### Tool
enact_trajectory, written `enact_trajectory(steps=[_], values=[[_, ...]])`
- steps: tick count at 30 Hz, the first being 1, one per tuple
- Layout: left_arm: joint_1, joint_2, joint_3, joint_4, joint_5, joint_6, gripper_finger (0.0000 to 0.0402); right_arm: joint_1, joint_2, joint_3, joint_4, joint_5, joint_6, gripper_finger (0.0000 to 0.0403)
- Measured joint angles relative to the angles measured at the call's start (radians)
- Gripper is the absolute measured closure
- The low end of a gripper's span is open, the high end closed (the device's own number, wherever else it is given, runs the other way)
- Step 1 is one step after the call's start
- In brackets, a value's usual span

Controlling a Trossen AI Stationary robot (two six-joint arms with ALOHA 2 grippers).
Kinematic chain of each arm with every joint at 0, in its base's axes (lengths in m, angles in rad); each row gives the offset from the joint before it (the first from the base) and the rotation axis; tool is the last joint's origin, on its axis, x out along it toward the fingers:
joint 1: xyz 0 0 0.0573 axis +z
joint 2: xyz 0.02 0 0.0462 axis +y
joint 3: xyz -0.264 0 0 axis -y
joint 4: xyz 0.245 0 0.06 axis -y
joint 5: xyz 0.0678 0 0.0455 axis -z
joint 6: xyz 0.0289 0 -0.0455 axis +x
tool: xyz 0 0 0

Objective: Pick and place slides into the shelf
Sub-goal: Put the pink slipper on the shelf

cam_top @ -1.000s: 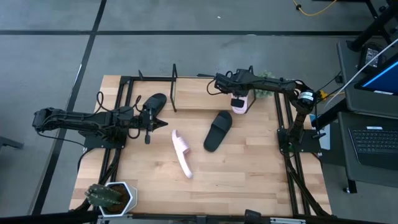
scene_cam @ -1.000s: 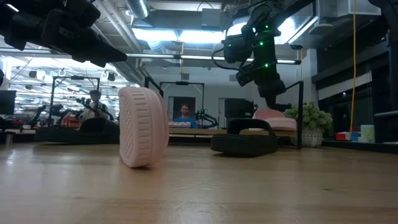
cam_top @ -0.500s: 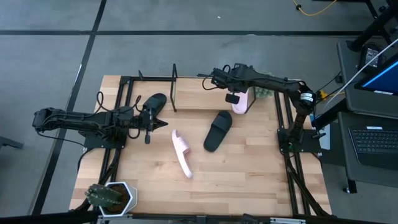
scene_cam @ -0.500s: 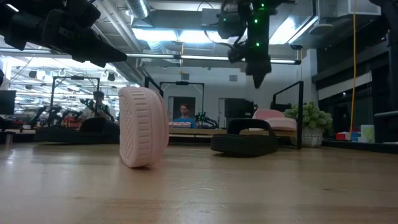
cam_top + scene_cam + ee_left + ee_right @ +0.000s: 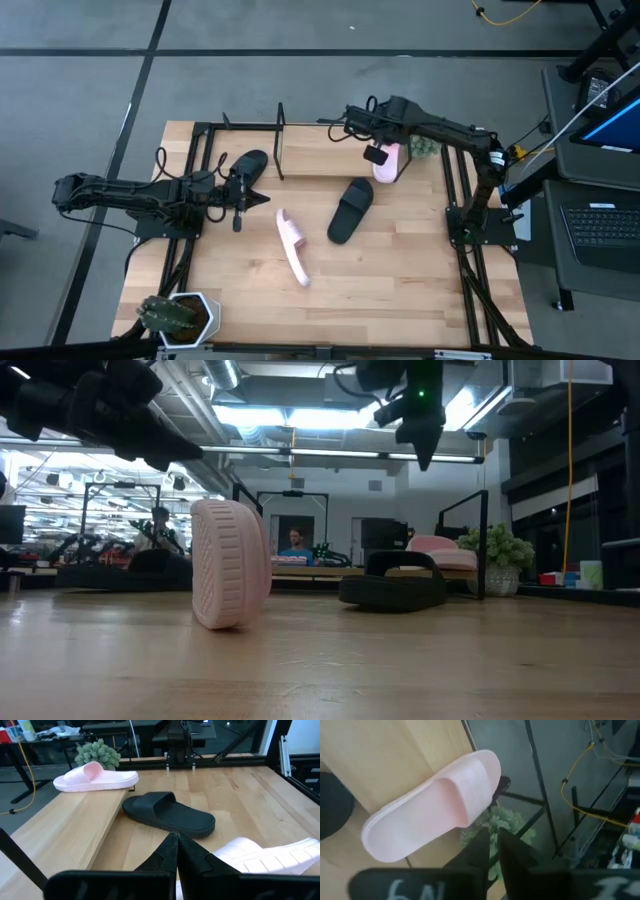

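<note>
A pale pink slide (image 5: 389,162) lies sole down on the right end of the shelf's board (image 5: 320,152), also plain in the right wrist view (image 5: 435,802). My right gripper (image 5: 374,152) hovers above it, shut and empty, high in the low view (image 5: 422,450). A black slide (image 5: 350,210) lies flat on the table in front of the shelf. The second pink slide (image 5: 292,246) stands on its side edge (image 5: 230,565). The other black slide (image 5: 249,166) lies left of the shelf, beside my left gripper (image 5: 239,203), which is shut (image 5: 177,851) and empty.
A potted cactus (image 5: 178,315) stands at the near left corner. A small green plant (image 5: 427,147) sits beside the shelf's right end. The shelf's black end frame (image 5: 280,140) rises at its left. Bare tabletop (image 5: 400,290) lies toward the near right.
My right gripper has risen straight up from the pink slide on the shelf, which stays lying on the board. The left arm and the other slides have kept still.
</note>
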State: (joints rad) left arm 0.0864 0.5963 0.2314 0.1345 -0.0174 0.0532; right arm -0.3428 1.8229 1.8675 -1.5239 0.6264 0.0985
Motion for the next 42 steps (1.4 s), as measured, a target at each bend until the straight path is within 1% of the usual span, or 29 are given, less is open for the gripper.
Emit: enact_trajectory(steps=[3,7,10,12,15,20,23,25,27,30,32,35,39,42], values=[[0.000,0.000,0.000,-0.031,0.000,-0.001,0.0401,0.025,-0.021,-0.045,0.015,0.000,0.030,0.0394],[0.000,0.000,0.000,-0.055,0.000,-0.002,0.0401,0.066,-0.048,-0.139,0.081,-0.016,0.029,0.0391],[0.000,0.000,0.000,-0.054,0.000,-0.002,0.0401,0.092,-0.088,-0.215,0.152,-0.113,0.029,0.0387],[0.000,0.000,0.000,-0.054,0.000,-0.001,0.0401,0.111,-0.117,-0.271,0.217,-0.154,0.023,0.0391],[0.000,0.000,0.000,-0.053,0.000,0.000,0.0401,0.137,-0.181,-0.361,0.334,-0.170,0.001,0.0398],[0.000,0.000,0.000,-0.053,0.000,0.000,0.0401,0.166,-0.314,-0.519,0.520,-0.179,0.002,0.0389],[0.000,0.000,0.000,-0.050,0.000,-0.007,0.0401,0.184,-0.401,-0.617,0.639,-0.197,-0.001,0.0392],[0.000,0.000,0.000,-0.035,0.000,-0.042,0.0401,0.193,-0.458,-0.697,0.745,-0.229,-0.024,0.0397],[-0.001,0.000,0.000,-0.018,0.000,-0.057,0.0401,0.206,-0.510,-0.792,0.890,-0.254,-0.051,0.0399],[-0.001,0.000,0.000,-0.003,0.000,-0.060,0.0401,0.212,-0.572,-0.929,1.076,-0.320,-0.116,0.0393],[-0.002,0.000,0.000,0.001,0.000,-0.071,0.0401,0.212,-0.607,-1.001,1.157,-0.369,-0.139,0.0387],[-0.002,0.000,0.000,0.020,0.000,-0.078,0.0401,0.212,-0.652,-1.080,1.244,-0.400,-0.136,0.0386],[-0.002,0.000,0.000,0.035,-0.015,-0.077,0.0401,0.212,-0.697,-1.147,1.342,-0.402,-0.140,0.0397],[-0.002,0.000,0.001,0.040,-0.026,-0.071,0.0401,0.211,-0.711,-1.186,1.426,-0.403,-0.177,0.0398]])
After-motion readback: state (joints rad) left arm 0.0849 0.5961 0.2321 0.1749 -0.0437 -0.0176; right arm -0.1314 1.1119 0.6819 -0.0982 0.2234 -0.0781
